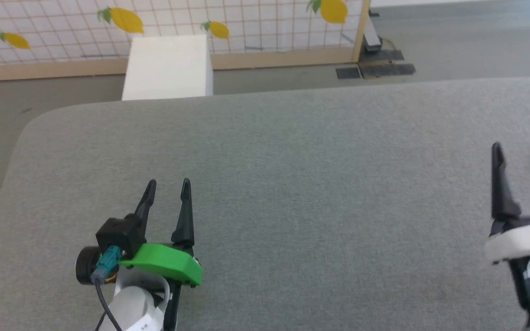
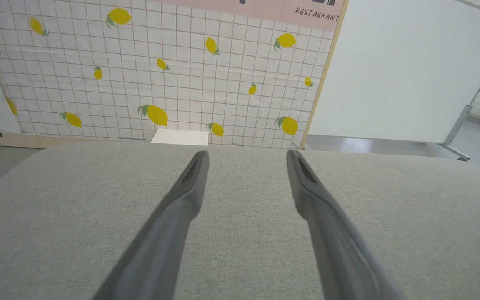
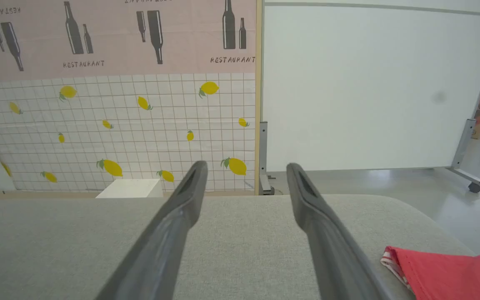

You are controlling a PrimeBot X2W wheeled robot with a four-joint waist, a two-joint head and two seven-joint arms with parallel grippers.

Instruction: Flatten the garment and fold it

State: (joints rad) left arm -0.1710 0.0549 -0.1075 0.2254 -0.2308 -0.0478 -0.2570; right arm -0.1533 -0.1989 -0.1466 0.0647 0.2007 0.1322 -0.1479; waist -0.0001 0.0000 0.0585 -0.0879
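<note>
The flattening and folding are being taken as done. The red jersey is being seen lying at the right end of the grey fabric-covered table. Just one corner of it, with a strip of red-and-white striped trim, is being caught by the right wrist view. No part of it is being touched.

The right gripper is being held over the table's right side, just beside the cloth, its fingers spread wide with nothing between them. The left gripper is being held over the table's near left part, well apart from the jersey, likewise wide and empty.

Judged from this, the whole job is being brought to its end: the folded jersey has been set aside at the right, and the empty grippers are being drawn back. Beyond the table's far edge a white box and a lemon-printed grid panel are being seen.
</note>
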